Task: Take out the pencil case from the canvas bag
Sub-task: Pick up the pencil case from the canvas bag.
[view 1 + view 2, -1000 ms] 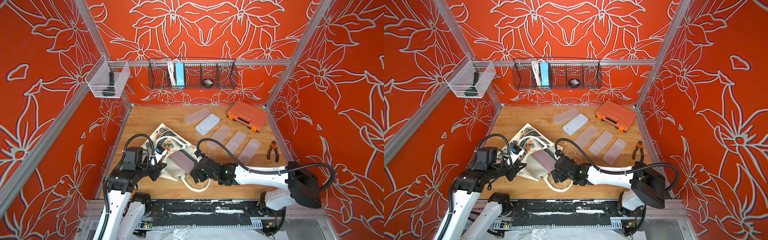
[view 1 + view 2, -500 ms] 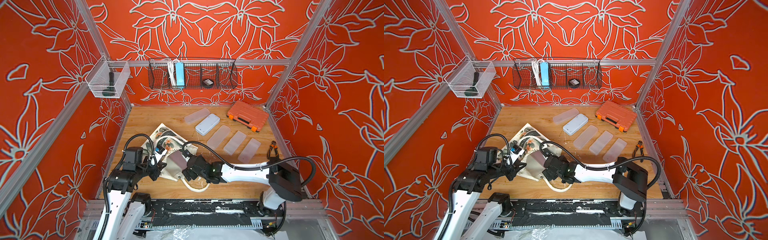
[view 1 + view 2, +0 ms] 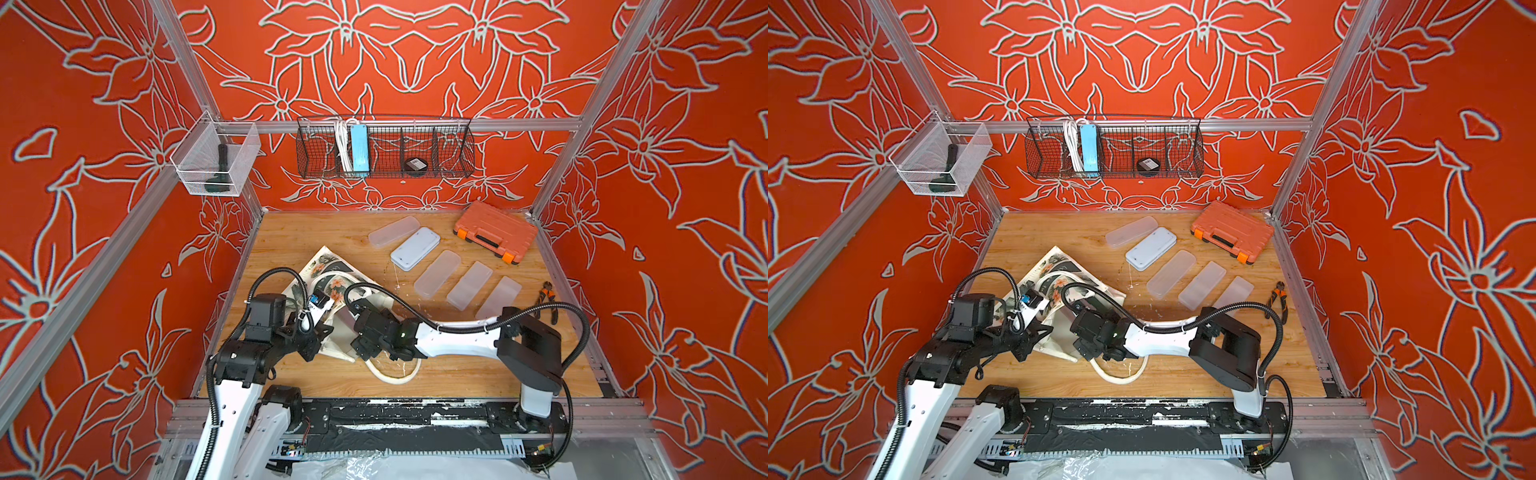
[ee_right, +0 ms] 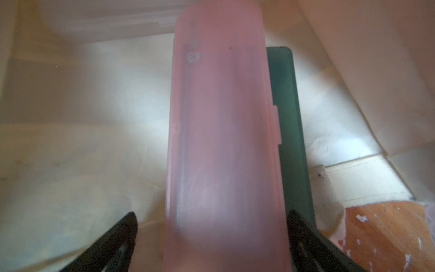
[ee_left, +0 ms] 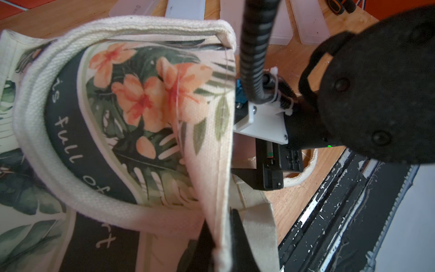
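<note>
The canvas bag (image 3: 328, 266) (image 3: 1059, 266) lies on the wooden floor at the front left, floral panel up. My left gripper (image 3: 322, 332) (image 5: 221, 247) is shut on the cloth rim of the bag (image 5: 146, 94) and holds its mouth lifted. My right gripper (image 3: 349, 311) (image 4: 211, 213) is inside that mouth and open. Between its fingers (image 4: 117, 235) lies a translucent pink pencil case (image 4: 219, 117), lengthwise, with a gap on each side. A dark green flat case (image 4: 287, 106) sits under its edge. From above, the arm and cloth hide most of the pencil case.
One white handle loop (image 3: 392, 376) trails on the floor under my right arm. Several frosted flat cases (image 3: 436, 274), a pale blue case (image 3: 414, 248), an orange toolbox (image 3: 494, 232) and pliers (image 3: 546, 297) lie behind and to the right. A wire basket (image 3: 384, 147) and a clear bin (image 3: 214, 164) hang on the walls.
My right arm has slid left and pushed its open gripper further into the bag's mouth, over the pink case. The left gripper has kept its hold on the rim.
</note>
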